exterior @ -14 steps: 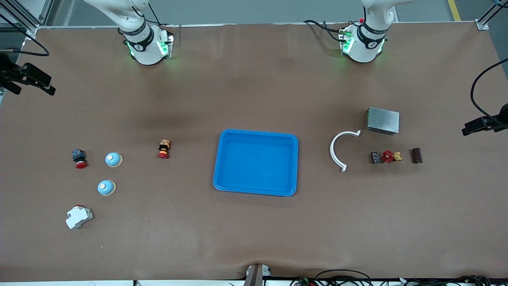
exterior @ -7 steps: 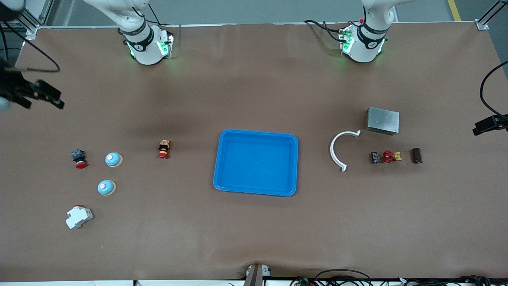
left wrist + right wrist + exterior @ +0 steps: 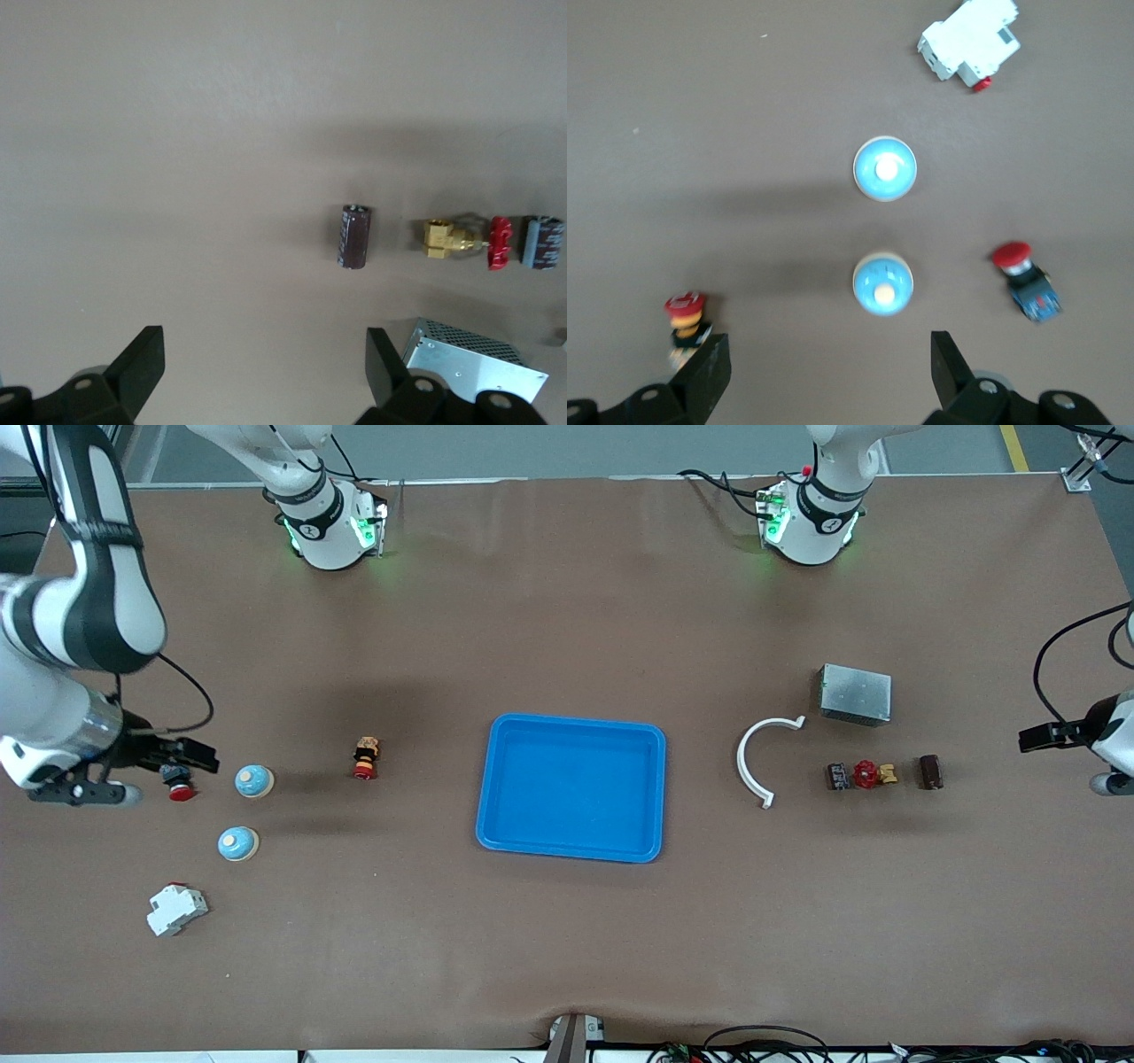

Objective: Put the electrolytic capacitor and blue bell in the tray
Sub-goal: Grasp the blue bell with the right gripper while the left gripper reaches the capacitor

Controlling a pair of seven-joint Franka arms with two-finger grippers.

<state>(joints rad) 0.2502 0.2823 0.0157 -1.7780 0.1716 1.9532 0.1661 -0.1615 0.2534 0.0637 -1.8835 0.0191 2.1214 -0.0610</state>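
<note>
The blue tray (image 3: 571, 788) lies empty at mid-table. Two blue bells (image 3: 254, 780) (image 3: 237, 843) stand toward the right arm's end; they show in the right wrist view as the farther bell (image 3: 882, 284) and the nearer bell (image 3: 884, 168). My right gripper (image 3: 190, 755) (image 3: 828, 354) hangs open beside the nearer bell, holding nothing. A dark brown electrolytic capacitor (image 3: 929, 771) (image 3: 354, 236) lies on its side toward the left arm's end. My left gripper (image 3: 1041, 737) (image 3: 263, 354) is open and empty above the table beside it.
In line with the capacitor lie a brass valve with a red handle (image 3: 873, 773) (image 3: 461, 241) and a dark cylinder (image 3: 837, 776). A metal box (image 3: 854, 694), a white curved piece (image 3: 751, 784), two red buttons (image 3: 177, 779) (image 3: 365, 757) and a white breaker (image 3: 175, 910) also lie about.
The right arm has swung in from the table's edge toward the bells. The left gripper has come down nearer the capacitor. Both stay open; nothing on the table has moved.
</note>
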